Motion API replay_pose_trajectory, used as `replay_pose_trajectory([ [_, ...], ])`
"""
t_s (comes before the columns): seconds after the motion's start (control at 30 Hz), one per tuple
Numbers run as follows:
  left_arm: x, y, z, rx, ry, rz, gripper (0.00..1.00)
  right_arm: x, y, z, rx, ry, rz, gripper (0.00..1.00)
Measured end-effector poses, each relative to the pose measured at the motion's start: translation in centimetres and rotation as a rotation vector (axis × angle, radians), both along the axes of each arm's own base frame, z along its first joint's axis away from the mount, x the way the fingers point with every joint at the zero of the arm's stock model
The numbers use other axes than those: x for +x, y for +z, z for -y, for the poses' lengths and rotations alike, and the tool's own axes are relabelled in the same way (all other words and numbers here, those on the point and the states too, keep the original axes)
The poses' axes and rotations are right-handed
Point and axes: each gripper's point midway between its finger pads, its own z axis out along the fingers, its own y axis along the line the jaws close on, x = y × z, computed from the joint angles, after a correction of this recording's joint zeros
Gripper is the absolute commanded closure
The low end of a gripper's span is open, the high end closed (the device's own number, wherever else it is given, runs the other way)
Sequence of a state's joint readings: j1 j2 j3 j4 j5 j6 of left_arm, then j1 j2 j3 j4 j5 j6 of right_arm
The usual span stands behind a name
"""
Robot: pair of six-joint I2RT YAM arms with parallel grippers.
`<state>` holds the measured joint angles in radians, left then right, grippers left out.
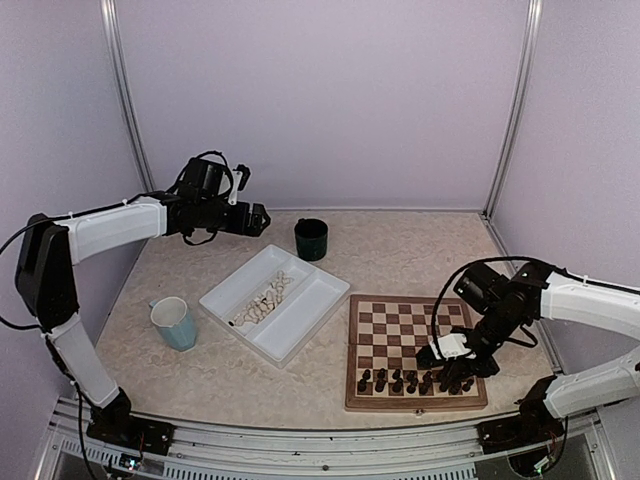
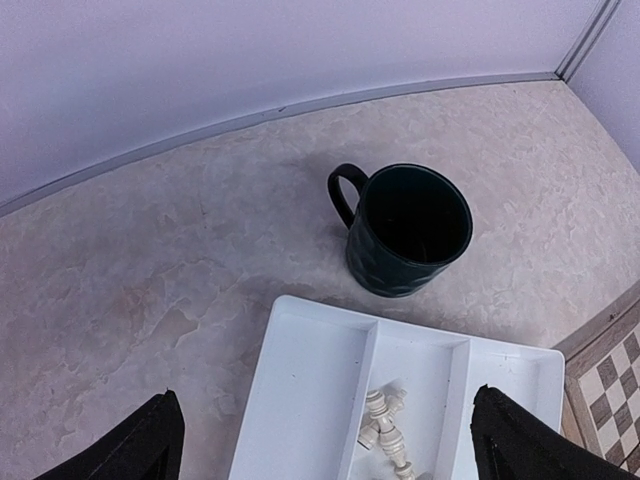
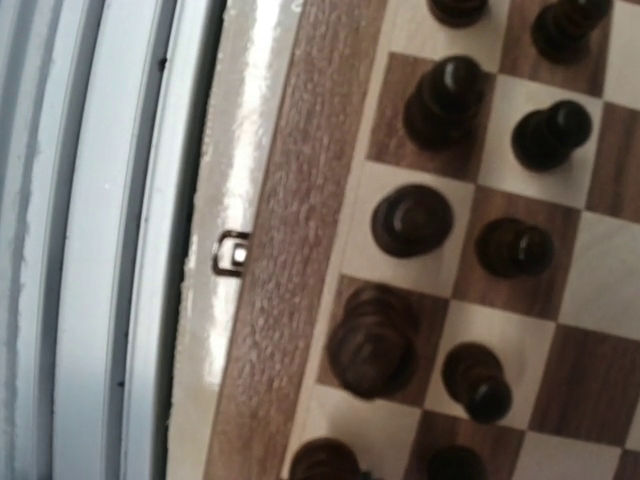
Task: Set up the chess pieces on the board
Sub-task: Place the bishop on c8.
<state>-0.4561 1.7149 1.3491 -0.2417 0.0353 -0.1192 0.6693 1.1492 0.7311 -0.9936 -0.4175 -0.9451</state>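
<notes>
- On the right half of the table, the board (image 1: 400,325) is laid flat in front of the right arm, just beside the white tray (image 1: 310,318) and apart from it.
- Dark chess pieces (image 1: 398,381) are stood upright in two rows along the board's near edge; the squares farther back are bare.
- Pale chess pieces (image 1: 266,299) are heaped lying down inside the tray, close to its inner divider; none is seen on the board.
- The right gripper (image 1: 462,364) is held low over the board's near right corner, above the dark rows. Its fingers are drawn nearly together; whether a piece is pinched between them cannot be told, as they are not seen in its own wrist view.
- From the right wrist, dark pieces are seen from above, one to a square, next to the board's wooden border and a small metal clasp (image 3: 232,252) on its outer face.
- The left gripper (image 1: 260,219) is raised above the far left of the table, with its fingers (image 2: 150,440) spread wide and nothing held between them.
- A dark mug (image 2: 410,230) is stood upright behind the tray, apart from it, with its handle turned to the left in the left wrist view.
- A light blue mug (image 1: 175,323) is set near the tray's left corner.
</notes>
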Motion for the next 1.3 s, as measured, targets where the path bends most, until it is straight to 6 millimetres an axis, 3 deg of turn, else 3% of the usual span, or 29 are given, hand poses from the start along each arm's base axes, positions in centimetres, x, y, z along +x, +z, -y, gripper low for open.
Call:
replay_pose_trajectory([
  [0.9,-0.2,-1.4,0.7,-0.008,-0.026,-0.054,0.01,0.2,-1.7,-0.1,-0.022,0.017,0.020,0.96],
  [1.3,-0.3,-1.4,0.7,-0.010,-0.031,-0.062,0.01,0.3,-1.8,-0.1,-0.026,0.019,0.024,0.82],
])
